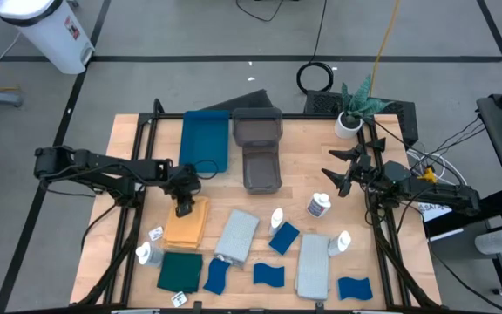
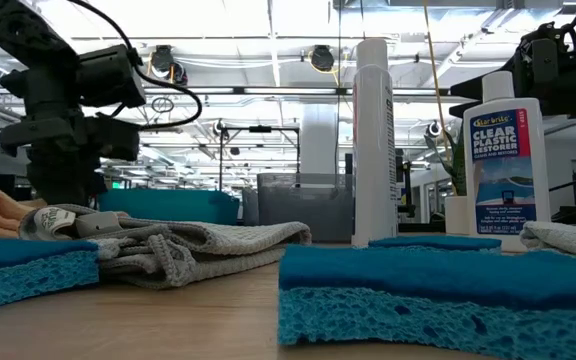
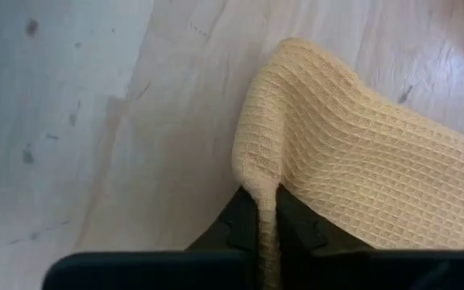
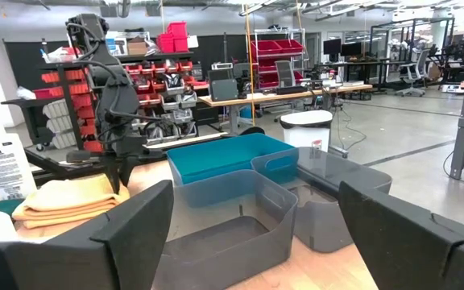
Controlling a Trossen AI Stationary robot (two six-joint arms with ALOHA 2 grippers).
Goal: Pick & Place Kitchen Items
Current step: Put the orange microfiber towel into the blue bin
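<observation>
An orange folded cloth (image 1: pixel 188 228) lies flat on the wooden table at the left. My left gripper (image 1: pixel 183 209) stands over its far edge, shut on it. The left wrist view shows the cloth's waffle weave (image 3: pixel 353 161) gathered between the fingers. Two light grey cloths (image 1: pixel 236 234) (image 1: pixel 313 264), a dark green cloth (image 1: pixel 179 271), several blue sponges (image 1: pixel 283 237) and white bottles (image 1: pixel 319 206) (image 1: pixel 277 218) lie on the near half. My right gripper (image 4: pixel 264 242) waits open at the right (image 1: pixel 338 179), level, holding nothing. My left gripper pinches a raised ridge of the orange cloth (image 3: pixel 266 181) at its far edge between its two fingers (image 3: pixel 244 217). The fingers come from above, slanting steeply down. The rest of the cloth lies slack on the table.
A blue tray (image 1: pixel 205 139) and grey bins (image 1: pixel 260 144) stand at the far middle. A small potted plant (image 1: pixel 353 109) is at the far right. In the low view a sponge (image 2: pixel 438 290) and a bottle (image 2: pixel 506 160) stand close to the camera.
</observation>
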